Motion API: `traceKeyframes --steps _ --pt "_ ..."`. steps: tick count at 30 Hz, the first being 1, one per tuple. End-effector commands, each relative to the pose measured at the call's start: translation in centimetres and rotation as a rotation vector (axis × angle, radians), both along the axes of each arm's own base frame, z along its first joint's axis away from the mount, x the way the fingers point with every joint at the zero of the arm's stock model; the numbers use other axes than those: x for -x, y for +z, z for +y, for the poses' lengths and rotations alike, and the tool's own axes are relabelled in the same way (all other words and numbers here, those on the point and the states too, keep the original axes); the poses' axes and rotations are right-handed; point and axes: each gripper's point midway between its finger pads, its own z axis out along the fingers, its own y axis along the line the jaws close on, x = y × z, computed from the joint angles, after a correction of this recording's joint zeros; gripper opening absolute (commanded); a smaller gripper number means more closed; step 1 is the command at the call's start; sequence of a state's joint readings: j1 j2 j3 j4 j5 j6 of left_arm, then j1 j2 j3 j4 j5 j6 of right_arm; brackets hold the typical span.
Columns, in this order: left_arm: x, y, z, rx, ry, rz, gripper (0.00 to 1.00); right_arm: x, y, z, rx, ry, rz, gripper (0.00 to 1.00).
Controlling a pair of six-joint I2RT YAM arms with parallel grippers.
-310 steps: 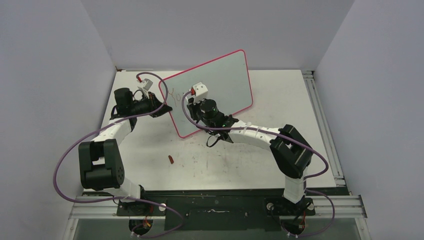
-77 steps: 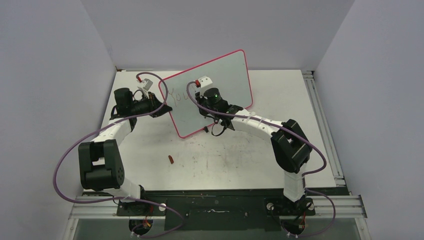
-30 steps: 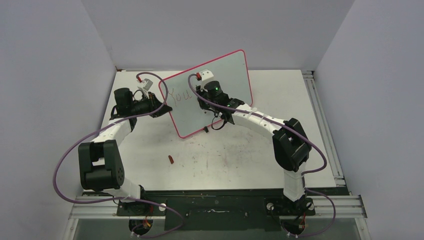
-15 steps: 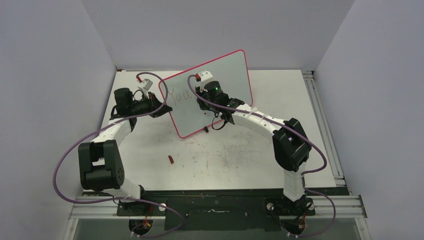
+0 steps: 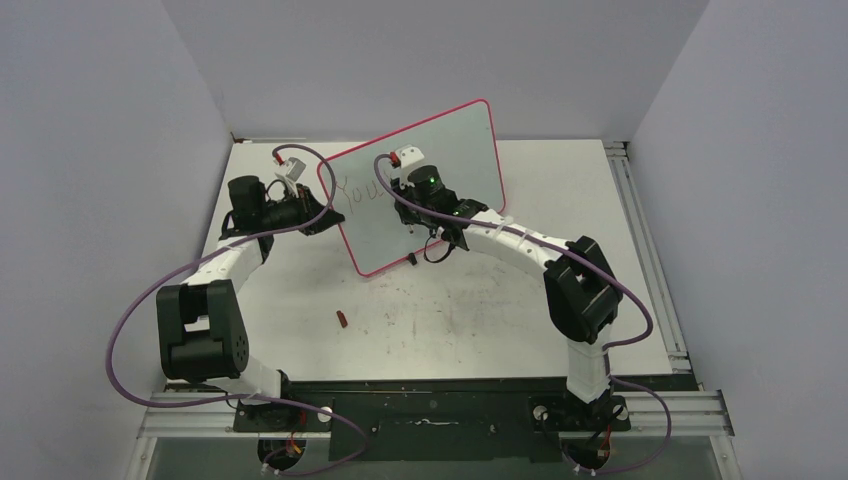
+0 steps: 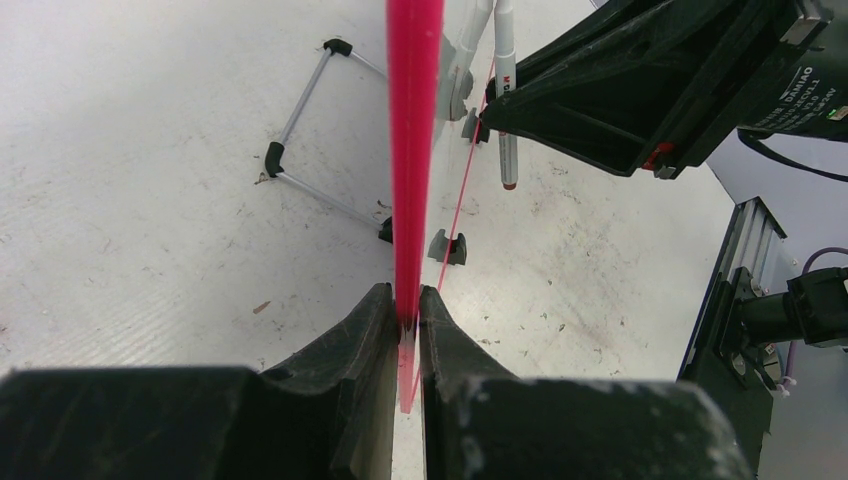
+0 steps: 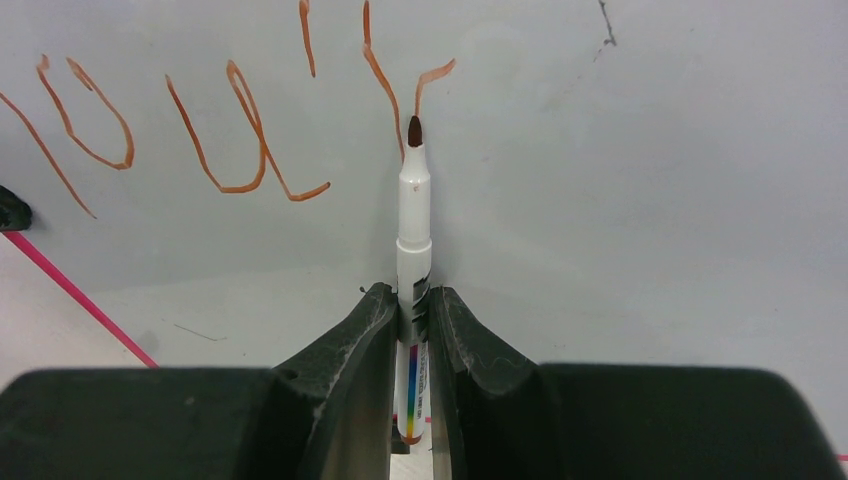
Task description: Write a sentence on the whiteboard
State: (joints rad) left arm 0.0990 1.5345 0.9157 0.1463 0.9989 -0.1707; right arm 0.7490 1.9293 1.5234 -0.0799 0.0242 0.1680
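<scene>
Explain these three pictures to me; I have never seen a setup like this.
The wide picture looks down from above on a table with two jointed robot arms bolted at its near edge. The other two pictures come from cameras on the wrists, each looking along its own arm's fingers. The left gripper is shut on the pink rim of the whiteboard, which stands propped on the table. The right gripper is shut on a white marker, whose brown tip is by the last letter. The sentence reads roughly "You'r". A small reddish piece, perhaps the marker's cap, lies on the table nearer the arms' bases.
</scene>
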Motion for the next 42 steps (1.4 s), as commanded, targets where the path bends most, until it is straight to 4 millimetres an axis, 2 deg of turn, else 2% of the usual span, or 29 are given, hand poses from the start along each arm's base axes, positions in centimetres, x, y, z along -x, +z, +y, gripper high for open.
traceKeyframes --steps 1,7,15,19,32,42 --pt "-0.5 2.6 0.2 -0.015 0.002 -0.078 0.00 0.4 -0.3 0.4 0.003 0.012 -0.004 0.05" --pt "-0.5 2.6 0.2 -0.015 0.004 -0.079 0.00 0.7 0.5 -0.2 -0.003 0.000 -0.026 0.05" --pt "-0.5 2.7 0.2 -0.017 0.004 -0.082 0.00 1.0 3.4 -1.9 -0.045 -0.038 -0.080 0.05" --pt "-0.5 2.7 0.2 -0.017 0.004 -0.082 0.00 0.5 3.2 -2.3 -0.038 -0.037 -0.076 0.05" --pt "-0.5 2.7 0.2 -0.019 0.004 -0.084 0.00 -0.4 3.0 -1.0 -0.032 0.003 -0.079 0.05" --pt "-0.5 2.7 0.2 -0.017 0.003 -0.083 0.00 -0.9 1.8 -1.0 -0.007 0.001 -0.049 0.05"
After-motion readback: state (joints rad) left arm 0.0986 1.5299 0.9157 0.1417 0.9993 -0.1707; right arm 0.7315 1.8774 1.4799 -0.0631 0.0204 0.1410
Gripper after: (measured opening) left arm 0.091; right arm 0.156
